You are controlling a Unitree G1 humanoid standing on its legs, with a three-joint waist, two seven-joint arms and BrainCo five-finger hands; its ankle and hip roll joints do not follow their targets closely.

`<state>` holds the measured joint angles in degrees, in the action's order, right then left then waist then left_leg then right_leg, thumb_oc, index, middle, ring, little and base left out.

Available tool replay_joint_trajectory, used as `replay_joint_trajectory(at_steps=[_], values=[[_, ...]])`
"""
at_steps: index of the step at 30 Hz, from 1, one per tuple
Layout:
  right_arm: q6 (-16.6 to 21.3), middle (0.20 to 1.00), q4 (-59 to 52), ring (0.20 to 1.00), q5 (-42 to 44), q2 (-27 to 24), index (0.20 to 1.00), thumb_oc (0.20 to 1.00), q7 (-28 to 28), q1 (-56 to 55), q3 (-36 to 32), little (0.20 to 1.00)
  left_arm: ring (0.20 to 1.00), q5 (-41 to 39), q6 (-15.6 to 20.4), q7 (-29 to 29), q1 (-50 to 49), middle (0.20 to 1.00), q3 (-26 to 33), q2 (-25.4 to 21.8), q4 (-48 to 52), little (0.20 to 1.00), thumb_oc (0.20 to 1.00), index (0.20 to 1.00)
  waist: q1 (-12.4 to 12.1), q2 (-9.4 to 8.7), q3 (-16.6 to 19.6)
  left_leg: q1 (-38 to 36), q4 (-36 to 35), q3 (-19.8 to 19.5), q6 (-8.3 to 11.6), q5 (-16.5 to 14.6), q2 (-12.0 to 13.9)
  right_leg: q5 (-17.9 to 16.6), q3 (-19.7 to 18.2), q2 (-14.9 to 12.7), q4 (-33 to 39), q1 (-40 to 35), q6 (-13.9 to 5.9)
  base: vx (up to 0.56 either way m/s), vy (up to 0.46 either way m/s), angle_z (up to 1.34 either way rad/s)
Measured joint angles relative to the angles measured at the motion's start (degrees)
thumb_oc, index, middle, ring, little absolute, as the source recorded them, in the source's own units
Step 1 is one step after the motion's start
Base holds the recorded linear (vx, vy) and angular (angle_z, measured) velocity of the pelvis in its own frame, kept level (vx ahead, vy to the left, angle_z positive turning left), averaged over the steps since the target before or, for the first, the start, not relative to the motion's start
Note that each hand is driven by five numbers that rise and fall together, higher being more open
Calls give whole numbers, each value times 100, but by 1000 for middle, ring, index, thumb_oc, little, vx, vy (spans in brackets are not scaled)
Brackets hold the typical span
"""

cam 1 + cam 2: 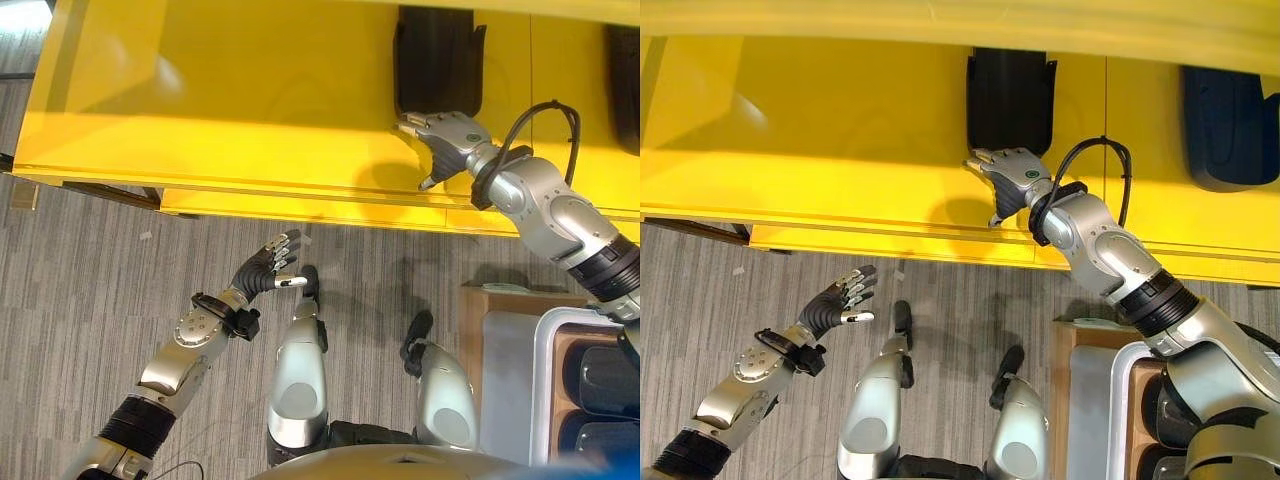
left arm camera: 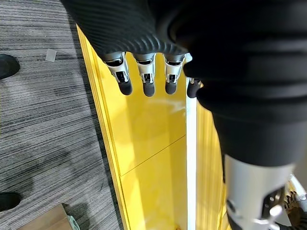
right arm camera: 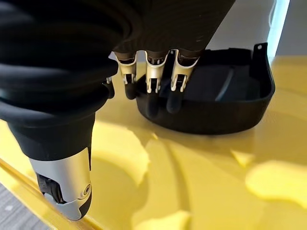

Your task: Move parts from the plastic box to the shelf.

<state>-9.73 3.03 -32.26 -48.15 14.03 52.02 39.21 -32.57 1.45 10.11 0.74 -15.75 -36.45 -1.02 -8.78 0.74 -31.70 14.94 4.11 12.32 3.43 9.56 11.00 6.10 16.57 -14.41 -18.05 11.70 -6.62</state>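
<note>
Black part (image 1: 1010, 95) lies lengthwise toward the shelf (image 1: 840, 150) back edge; right hand (image 1: 1012, 175) fingers released beside it; right wrist view shows its open hollow.

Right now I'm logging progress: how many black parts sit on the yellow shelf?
2: one black part by the right hand, another farther right at the yellow shelf edge. More may be out of frame.

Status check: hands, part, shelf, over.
Right hand open, fingertips at black part resting on yellow shelf. Left hand open, idle over floor. More parts in plastic box. Nothing in the way.
</note>
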Motion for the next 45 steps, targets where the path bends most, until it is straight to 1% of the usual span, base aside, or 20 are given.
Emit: replay_joint_trajectory(at_steps=[4,5,7,11,13,16,23,28,30,31,34,35,36,37,39,40,41,43,44,45], values=[[-133,1000,-609,1000,28,-133,1000,1000,543,-13,16,1000,1000,-3,-3,-10,-11,1000,-2,4,1,1000,1000,1000,26,16,-4,4,-1,54,-8,-8,-2,1,-38,-3,-16,48,-1,0,10,-5],[-238,1000,-1214,1000,164,-329,1000,1000,801,-92,12,1000,1000,-3,-4,-23,-5,1000,0,7,3,1000,1000,1000,35,16,-4,6,-2,105,-9,-15,1,2,-66,-3,-28,79,-2,-14,7,-8],[-386,1000,-1831,1000,237,-469,1000,1000,1198,-201,-10,1000,1000,-4,-4,-59,-8,1000,-1,8,6,1000,1000,1000,106,15,-4,8,-3,114,-8,-17,3,2,-75,1,-29,88,-2,-8,3,-3],[-651,1000,-2477,1000,396,-691,1000,1000,1694,-582,-23,1000,1000,-4,8,-77,-14,1000,-4,26,17,1000,1000,1000,224,12,-4,21,-3,135,-5,-22,14,5,-115,15,-47,127,1,-7,2,-3],[-788,1000,-2729,1000,457,-870,1000,1000,1746,-963,-117,1000,1000,-4,33,-130,-52,1000,-2,40,20,1000,1000,1000,242,5,-2,30,-3,134,-5,-30,17,23,-126,18,-68,141,11,0,0,0],[-939,1000,-2790,1000,622,-903,1000,1000,1871,-1511,-330,1000,1000,-1,58,-174,-117,1000,5,81,20,1000,1000,1000,342,-15,-6,51,3,128,2,-39,30,61,-158,37,-128,188,17,1,-24,0],[-999,1000,-2807,1000,930,-898,1000,1000,2115,-1945,-358,1000,1000,8,94,-170,-196,1000,11,220,32,1000,1000,1000,382,-63,-4,46,13,129,8,-38,97,89,-156,103,-134,184,44,2,-14,-1],[-1004,1000,-2801,1000,1853,-813,1000,1000,1810,-2112,-362,1000,1000,23,98,-170,-195,1000,14,217,32,1000,1000,1000,365,-89,-1,-5,12,120,8,-38,96,86,-147,112,-101,117,41,1,-6,0],[-816,1000,-2671,1000,2683,-535,1000,1000,1036,-2488,-722,1000,1000,63,102,-170,-209,1000,8,218,19,1000,1000,1000,389,-101,-3,-122,-3,122,6,-40,97,74,-153,119,-33,-27,30,-5,25,-1],[-748,1000,-2646,1000,2828,-450,1000,1000,821,-2560,-798,1000,1000,64,119,-172,-219,1000,11,214,19,1000,1000,1000,392,-112,-1,-190,-15,137,7,-48,95,70,-155,122,-14,-71,26,-12,100,-1],[203,1000,-2496,1000,3640,166,1000,1000,-245,-3467,-1908,1000,1000,60,158,-181,-272,1000,13,237,18,1000,1000,1000,536,-134,6,-402,-114,179,-16,-87,85,44,-199,130,124,-245,7,8,137,-12],[761,1000,-2466,1000,3730,528,1000,1000,-590,-3897,-2408,1000,1000,53,183,-186,-325,1000,22,300,16,1000,1000,1000,613,-144,14,-473,-126,280,-7,-110,89,-5,-327,149,196,-268,-13,16,168,-31],[862,1000,-2454,1000,3739,560,1000,1000,-682,-3972,-2454,1000,1000,51,188,-188,-336,1000,28,324,15,1000,1000,1000,640,-144,14,-488,-133,290,-6,-111,88,-24,-336,156,222,-274,-17,10,183,-30],[1384,1000,-2292,1000,3587,789,1000,1000,-1033,-4414,-2798,1000,1000,45,226,-181,-390,1000,107,503,18,1000,1000,1000,810,-139,19,-546,-201,330,-10,-108,83,-90,-388,171,359,-325,-34,7,136,-18],[1702,1000,-2068,1000,3289,1014,1000,1000,-1484,-4700,-3026,1000,1000,7,295,-185,-461,1000,189,669,12,1000,1000,1000,898,-146,29,-611,-212,428,-6,-118,90,-168,-473,200,485,-366,-34,8,152,-26],[1919,1000,-1932,1000,3043,1033,1000,1000,-1707,-4898,-3143,1000,1000,-4,371,-179,-517,1000,188,732,14,1000,1000,1000,1015,-134,35,-643,-214,476,-13,-135,91,-236,-488,215,597,-418,-47,14,143,-28],[2074,1000,-1862,1000,2937,1037,1000,1000,-1819,-5054,-3213,1000,1000,-8,418,-179,-533,1000,188,749,14,1000,1000,1000,1102,-140,38,-674,-217,511,3,-144,91,-272,-537,222,674,-425,-49,18,155,-28],[2265,1000,-1709,1000,2867,1003,1000,1000,-1971,-5205,-3255,1000,1000,-9,464,-178,-569,1000,208,796,12,1000,1000,1000,1132,-144,54,-765,-223,647,21,-181,94,-356,-673,246,750,-445,-62,10,133,-39],[2367,1000,-1633,1000,2872,941,1000,1000,-2043,-5397,-3251,1000,1000,-12,553,-177,-593,1000,222,821,12,1000,1000,1000,1246,-145,92,-825,-211,690,44,-215,87,-433,-782,254,912,-462,-72,8,157,-47],[2461,1000,-1553,1000,2876,937,1000,1000,-2113,-5471,-3252,1000,1000,-18,573,-176,-604,1000,225,832,11,1000,1000,1000,1246,-152,143,-859,-194,606,95,-261,84,-470,-830,275,1033,-487,-67,-6,231,-61]])
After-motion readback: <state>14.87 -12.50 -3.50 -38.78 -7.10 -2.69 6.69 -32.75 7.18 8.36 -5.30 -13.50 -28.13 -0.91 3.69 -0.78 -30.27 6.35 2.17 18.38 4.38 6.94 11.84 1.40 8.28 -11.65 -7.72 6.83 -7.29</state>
